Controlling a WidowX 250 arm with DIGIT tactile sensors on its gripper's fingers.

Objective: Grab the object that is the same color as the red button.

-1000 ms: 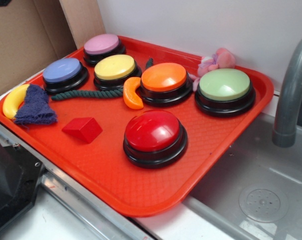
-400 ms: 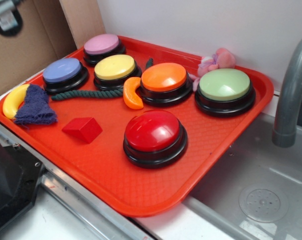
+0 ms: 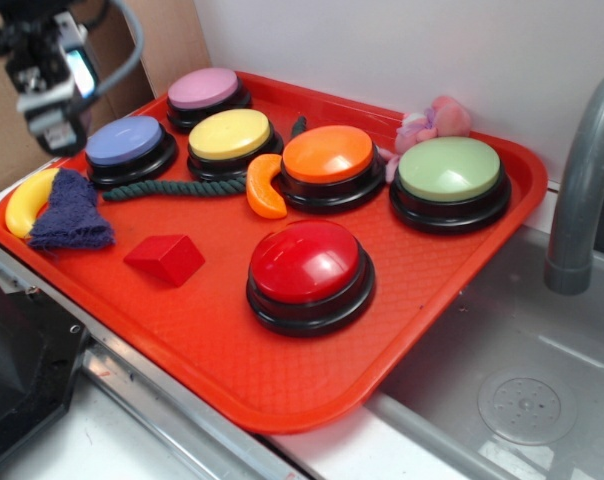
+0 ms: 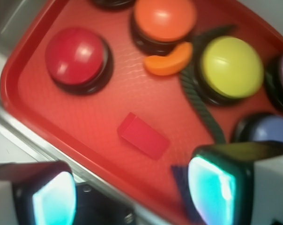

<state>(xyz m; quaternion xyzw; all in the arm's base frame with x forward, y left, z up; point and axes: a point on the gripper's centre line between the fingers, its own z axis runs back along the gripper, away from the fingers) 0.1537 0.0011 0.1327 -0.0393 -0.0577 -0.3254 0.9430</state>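
Note:
A small red wedge block (image 3: 165,258) lies on the red tray (image 3: 282,385), left of the red domed button (image 3: 309,275). In the wrist view the block (image 4: 143,135) lies ahead of the jaws and the red button (image 4: 77,57) is at the upper left. My gripper (image 3: 50,80) hangs high at the upper left, above the tray's left corner and well apart from the block. Its two fingers stand wide apart in the wrist view (image 4: 132,197), open and empty.
Five other buttons sit on the tray: pink (image 3: 204,92), blue (image 3: 127,144), yellow (image 3: 229,137), orange (image 3: 328,159), green (image 3: 449,174). A green rope (image 3: 172,188), orange slice (image 3: 264,187), banana (image 3: 24,202) and blue cloth (image 3: 70,212) lie nearby. A faucet (image 3: 585,190) and sink stand right.
My gripper has come down into the exterior view at the upper left, moving right and lower over the tray's left corner. Nothing on the tray has moved.

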